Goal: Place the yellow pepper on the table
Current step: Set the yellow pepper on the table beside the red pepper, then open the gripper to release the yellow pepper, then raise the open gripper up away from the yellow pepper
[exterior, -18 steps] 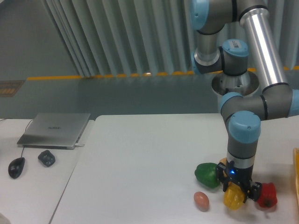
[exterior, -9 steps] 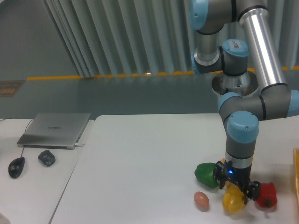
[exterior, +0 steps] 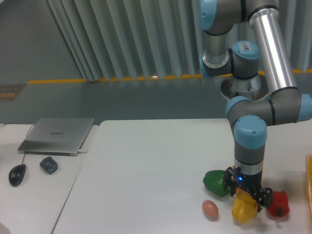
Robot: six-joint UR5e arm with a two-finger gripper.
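Note:
The yellow pepper (exterior: 243, 210) is glossy and lobed, on the front right of the large white table (exterior: 146, 175). My gripper (exterior: 246, 199) points straight down and is shut on the yellow pepper's top. The pepper touches the tabletop. A green pepper (exterior: 215, 182) lies just left of the gripper and a red pepper (exterior: 278, 203) just right of it.
A small brownish egg-like item (exterior: 210, 209) lies left of the yellow pepper. An orange item (exterior: 309, 180) shows at the right edge. On the smaller left desk are a closed laptop (exterior: 57, 135), a mouse (exterior: 17, 174) and a small dark object (exterior: 48, 165).
The gripper with the yellow pepper has shifted slightly left and turned a little. The other items have not moved.

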